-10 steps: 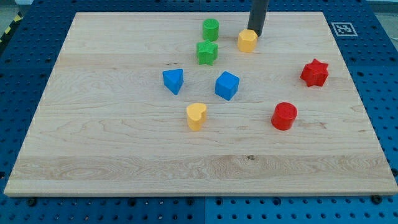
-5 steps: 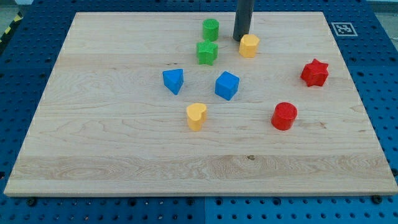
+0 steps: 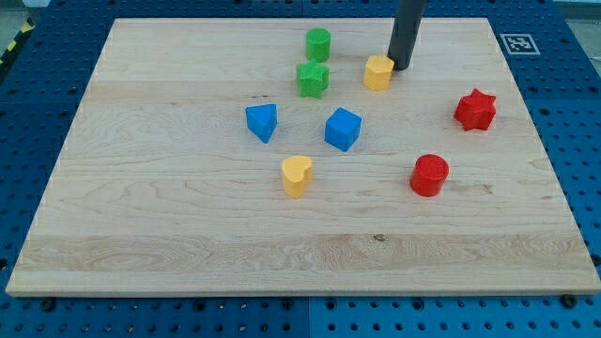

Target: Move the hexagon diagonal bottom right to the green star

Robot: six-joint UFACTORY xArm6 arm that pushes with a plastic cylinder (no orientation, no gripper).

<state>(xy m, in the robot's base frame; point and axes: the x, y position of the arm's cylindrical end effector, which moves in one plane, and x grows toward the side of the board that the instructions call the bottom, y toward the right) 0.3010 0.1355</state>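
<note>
The yellow hexagon (image 3: 377, 72) lies near the view's top, to the right of the green star (image 3: 313, 79) and about level with it. My tip (image 3: 403, 67) stands right beside the hexagon's upper right edge, touching or nearly touching it. The rod rises out of the view's top.
A green cylinder (image 3: 318, 44) sits just above the star. A blue cube (image 3: 343, 129) lies below the hexagon, a blue triangular block (image 3: 262, 122) to its left, a yellow heart (image 3: 297, 176) lower down. A red star (image 3: 475, 110) and red cylinder (image 3: 429, 175) lie at the right.
My tip swung from the hexagon's upper right to its upper left, then back to its right side. The hexagon slid slightly down and to the right.
</note>
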